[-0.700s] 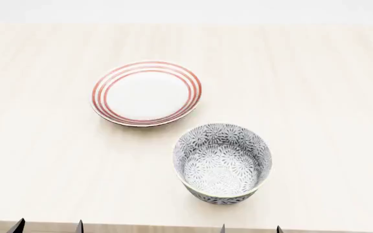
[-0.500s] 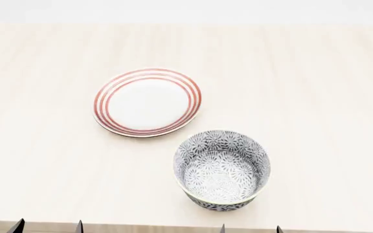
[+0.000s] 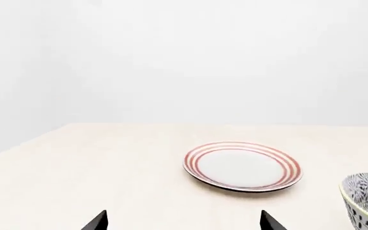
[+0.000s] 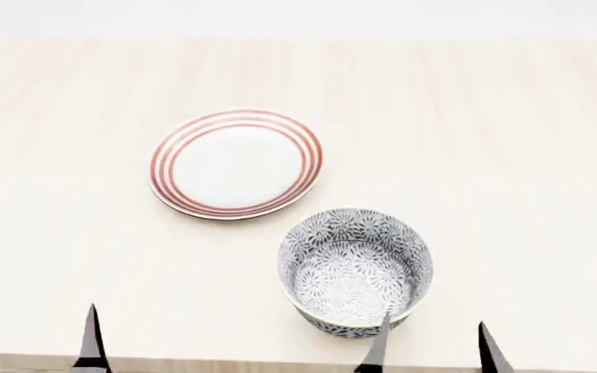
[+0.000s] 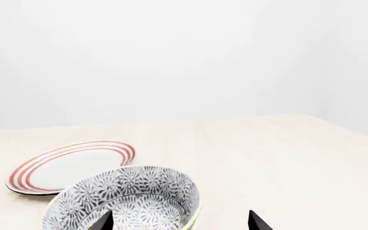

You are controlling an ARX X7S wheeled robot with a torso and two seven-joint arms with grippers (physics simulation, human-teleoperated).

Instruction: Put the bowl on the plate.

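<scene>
Two grippers stood spread and empty: the left gripper (image 4: pixel 36 336) sat well off, the shallow red-ringed white ceramic plate (image 4: pixel 236 162) lay beyond, and the deep grey-blue floral ceramic bowl (image 4: pixel 356 269) stood on the pale wooden table (image 4: pixel 506 155) just beside the plate, directly ahead of the nearer right gripper (image 4: pixel 434 347).

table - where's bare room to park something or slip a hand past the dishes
Bare table runs wide to the right of the plate and bowl, along the far edge behind the plate, and left of it. It is tight where plate and bowl nearly meet, and at the near edge, where the right gripper flanks the bowl.
</scene>
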